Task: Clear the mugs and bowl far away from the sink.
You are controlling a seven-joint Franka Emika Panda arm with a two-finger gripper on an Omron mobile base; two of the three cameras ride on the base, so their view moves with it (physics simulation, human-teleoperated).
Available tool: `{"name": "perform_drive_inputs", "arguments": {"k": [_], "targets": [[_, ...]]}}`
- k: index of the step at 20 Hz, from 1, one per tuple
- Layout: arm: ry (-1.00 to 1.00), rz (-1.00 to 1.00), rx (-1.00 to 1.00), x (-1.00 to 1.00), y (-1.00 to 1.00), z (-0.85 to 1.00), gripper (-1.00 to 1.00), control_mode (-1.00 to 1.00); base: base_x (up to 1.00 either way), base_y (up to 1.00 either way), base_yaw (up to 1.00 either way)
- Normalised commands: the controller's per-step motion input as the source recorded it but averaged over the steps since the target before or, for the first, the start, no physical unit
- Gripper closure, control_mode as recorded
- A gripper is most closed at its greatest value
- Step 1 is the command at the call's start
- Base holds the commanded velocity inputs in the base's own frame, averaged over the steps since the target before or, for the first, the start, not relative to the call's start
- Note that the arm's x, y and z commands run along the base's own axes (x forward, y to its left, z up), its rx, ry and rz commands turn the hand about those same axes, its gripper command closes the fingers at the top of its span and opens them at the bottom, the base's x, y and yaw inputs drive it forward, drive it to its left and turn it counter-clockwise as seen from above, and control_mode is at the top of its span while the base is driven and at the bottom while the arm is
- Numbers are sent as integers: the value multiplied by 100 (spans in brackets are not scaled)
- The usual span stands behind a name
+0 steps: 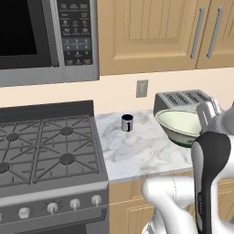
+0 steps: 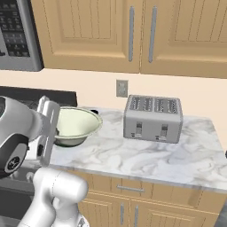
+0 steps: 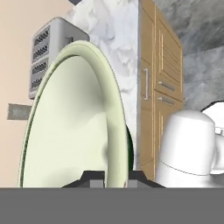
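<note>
Marble counter (image 2: 133, 155) between stove (image 1: 45, 146) and toaster (image 2: 153, 117) carries the work. Gripper (image 3: 114, 177) is pinched shut on the rim of the bowl (image 3: 70, 127), held tilted just above the counter, near the toaster. Risk: a thin rim pinch may slip, or the bowl may strike the toaster. Navy mug (image 1: 127, 122) stands well apart. Fingertips are largely cut off; bowl underside is hidden.

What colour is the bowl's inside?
Pale cream-green, plain; the bowl shows it best in the hand view.
</note>
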Motion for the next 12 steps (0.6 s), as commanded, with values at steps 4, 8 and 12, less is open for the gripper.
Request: {"name": "perform_drive_inputs", "arguments": {"k": [4,8,12], "targets": [[0,1,19,2,1,-31,100,-100,0,0,0],[0,5,1,25,0,-33,100,-100,0,0,0],[-2,7,0,51,0,-51,100,-100,0,0,0]]}}
